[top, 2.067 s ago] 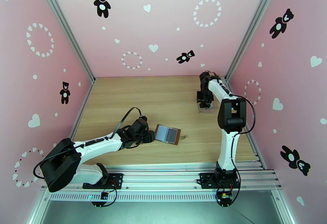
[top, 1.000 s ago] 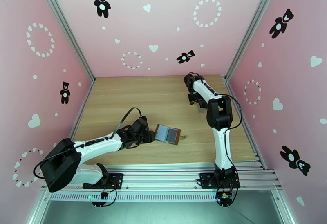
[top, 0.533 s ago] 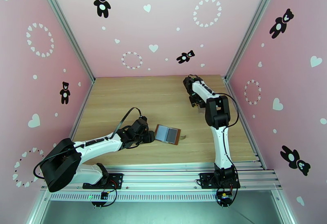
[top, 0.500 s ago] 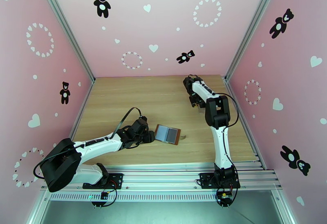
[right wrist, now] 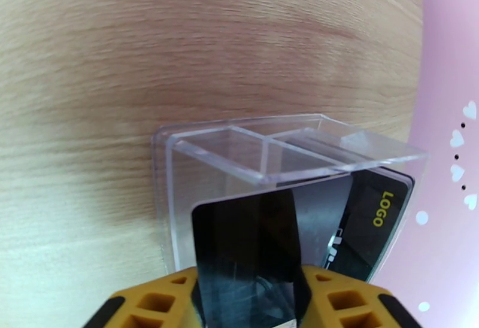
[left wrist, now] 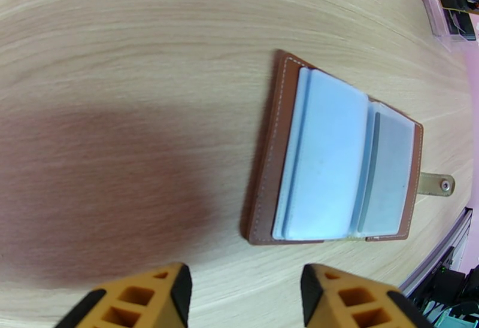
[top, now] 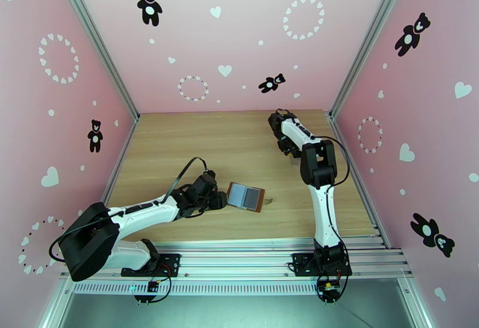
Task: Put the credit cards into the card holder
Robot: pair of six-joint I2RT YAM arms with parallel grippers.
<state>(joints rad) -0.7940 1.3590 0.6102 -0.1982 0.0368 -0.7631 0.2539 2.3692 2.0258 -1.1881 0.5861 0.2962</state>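
top external: the bench [top: 179,143] is walled on three sides, with bare wood across its far and left parts. the card holder [top: 246,196] lies spread flat near the middle of the near half. the left hand [top: 218,199] rests low just to its left. the right hand [top: 289,151] reaches down near the far right wall, well apart from the card holder, with bare wood between them.

left wrist: the left hand [left wrist: 245,287] has its fingers apart with nothing between them, short of the card holder [left wrist: 341,161]. the holder's pale see-through pockets face up, its snap tab [left wrist: 436,184] points away from the hand, and the bench's rail edge is close beyond.

right wrist: a clear case [right wrist: 239,143] stands just beside the pink wall. the right hand [right wrist: 248,290] is clamped on the two side edges of a credit card [right wrist: 245,245] standing in the case. a second card [right wrist: 371,221], marked "logo", stands behind it. bare wood lies beyond the case.
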